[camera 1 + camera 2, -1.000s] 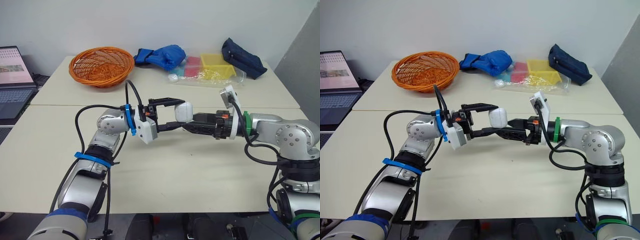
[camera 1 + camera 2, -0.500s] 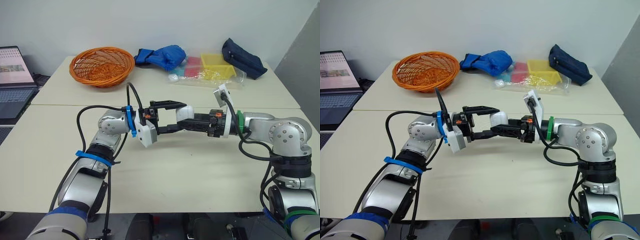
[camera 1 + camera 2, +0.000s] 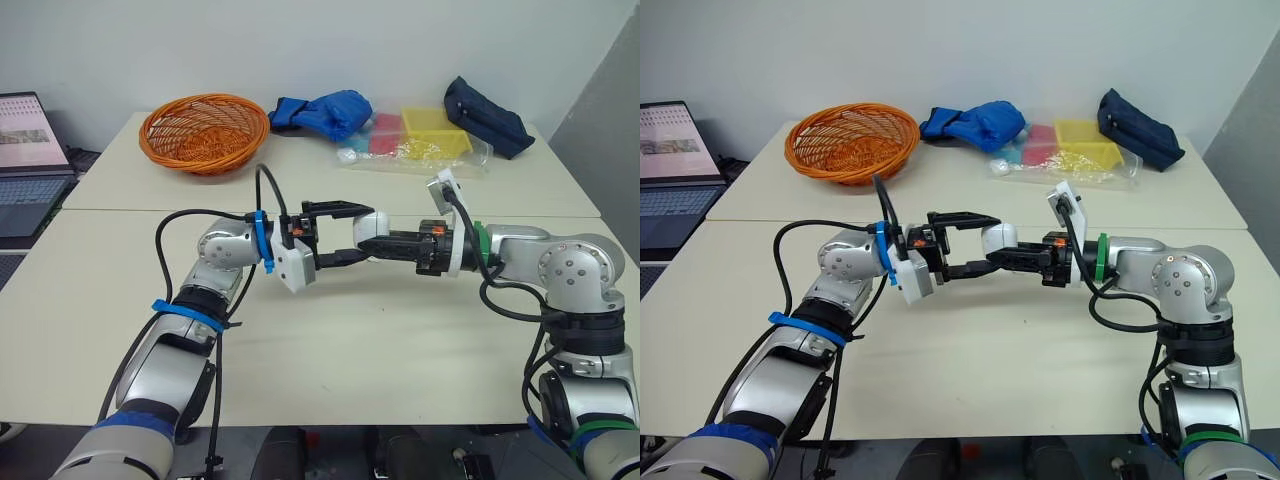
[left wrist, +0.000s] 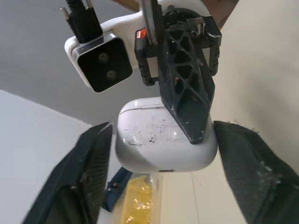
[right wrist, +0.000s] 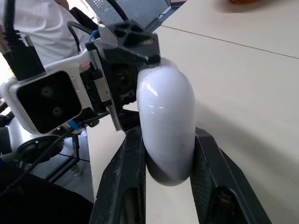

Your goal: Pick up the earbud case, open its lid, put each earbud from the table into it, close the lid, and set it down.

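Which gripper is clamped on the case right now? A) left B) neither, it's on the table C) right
C: the right gripper is shut on the case and holds it above the table, while the left gripper is open, its fingers spread either side of it.

No legible text; laptop screen (image 3: pixel 24 128) unreadable.
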### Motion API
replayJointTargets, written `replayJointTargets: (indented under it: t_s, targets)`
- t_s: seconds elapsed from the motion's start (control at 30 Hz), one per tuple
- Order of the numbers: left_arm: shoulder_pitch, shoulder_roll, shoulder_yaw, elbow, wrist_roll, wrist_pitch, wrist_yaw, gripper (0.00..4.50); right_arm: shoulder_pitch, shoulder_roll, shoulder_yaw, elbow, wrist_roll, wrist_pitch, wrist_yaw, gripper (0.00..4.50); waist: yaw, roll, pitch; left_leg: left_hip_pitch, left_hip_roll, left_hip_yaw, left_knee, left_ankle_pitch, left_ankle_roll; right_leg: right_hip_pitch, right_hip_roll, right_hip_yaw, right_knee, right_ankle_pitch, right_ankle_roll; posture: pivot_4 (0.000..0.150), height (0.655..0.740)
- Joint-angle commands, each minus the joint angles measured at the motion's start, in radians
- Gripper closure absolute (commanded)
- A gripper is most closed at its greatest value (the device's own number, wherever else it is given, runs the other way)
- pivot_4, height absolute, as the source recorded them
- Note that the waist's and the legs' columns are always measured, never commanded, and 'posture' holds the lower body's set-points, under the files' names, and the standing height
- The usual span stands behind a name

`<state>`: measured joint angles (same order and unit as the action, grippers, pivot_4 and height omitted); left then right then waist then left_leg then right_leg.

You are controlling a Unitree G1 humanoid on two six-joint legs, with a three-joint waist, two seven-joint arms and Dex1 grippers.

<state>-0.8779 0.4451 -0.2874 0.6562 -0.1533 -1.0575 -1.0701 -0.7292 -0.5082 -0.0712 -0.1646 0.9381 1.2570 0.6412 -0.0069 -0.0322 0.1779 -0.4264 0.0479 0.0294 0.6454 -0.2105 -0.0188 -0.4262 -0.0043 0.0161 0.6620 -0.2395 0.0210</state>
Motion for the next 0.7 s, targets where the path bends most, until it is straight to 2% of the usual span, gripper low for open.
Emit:
replayJointTargets:
  t_s: [0.03,0.13,0.2,0.33,0.47,0.57,0.7]
  targets:
    - [-0.023,0.027,-0.023,-0.124,-0.093,0.180,-0.103,0.00,-0.022,-0.019,0.007,-0.012,-0.045,-0.071,0.025,3.65,-0.002,0.000,0.000,0.000,0.000,0.000,0.000,0.000,0.000,0.000,0.000,0.000,0.000,0.000,0.000,0.150,0.7400]
    - [-0.043,0.055,-0.026,-0.213,-0.116,0.393,-0.165,0.00,-0.012,-0.063,0.069,-0.012,-0.150,-0.164,0.053,3.65,-0.005,0.000,0.000,0.000,0.000,0.000,0.000,0.000,0.000,0.000,0.001,0.000,0.000,0.000,0.000,0.150,0.7400]
    - [-0.100,0.069,-0.030,-0.260,-0.123,0.638,-0.192,0.00,0.014,-0.141,0.202,-0.027,-0.324,-0.329,0.105,3.65,-0.005,0.000,0.000,0.000,0.000,-0.001,0.000,0.000,0.000,0.000,0.001,0.000,0.000,0.000,0.000,0.150,0.7400]
    - [-0.164,0.107,-0.063,-0.346,-0.086,1.001,-0.247,0.00,0.030,-0.212,0.361,-0.040,-0.545,-0.546,0.159,3.65,-0.010,0.000,0.000,0.000,0.000,-0.001,0.001,0.000,0.000,0.000,0.001,0.000,0.000,0.000,0.000,0.150,0.7400]
    - [-0.200,0.115,-0.084,-0.374,-0.028,1.072,-0.294,0.00,0.021,-0.223,0.431,-0.050,-0.668,-0.648,0.189,3.65,-0.023,0.001,0.000,0.000,0.000,-0.001,0.000,0.000,0.000,-0.001,0.002,0.000,-0.001,-0.001,0.000,0.150,0.7400]
    - [-0.205,0.130,-0.126,-0.415,0.019,1.141,-0.349,0.00,0.005,-0.199,0.444,-0.061,-0.713,-0.654,0.185,3.65,-0.026,0.001,0.001,0.000,0.000,-0.001,0.000,0.000,0.000,-0.001,0.003,0.000,0.000,-0.001,-0.001,0.150,0.7400]
    - [-0.201,0.097,-0.126,-0.442,0.039,1.255,-0.320,0.00,-0.008,-0.160,0.429,-0.074,-0.732,-0.626,0.184,3.65,-0.023,0.001,0.001,0.000,0.001,-0.002,0.000,0.000,0.000,-0.002,0.003,0.000,0.002,-0.001,-0.001,0.150,0.7400]
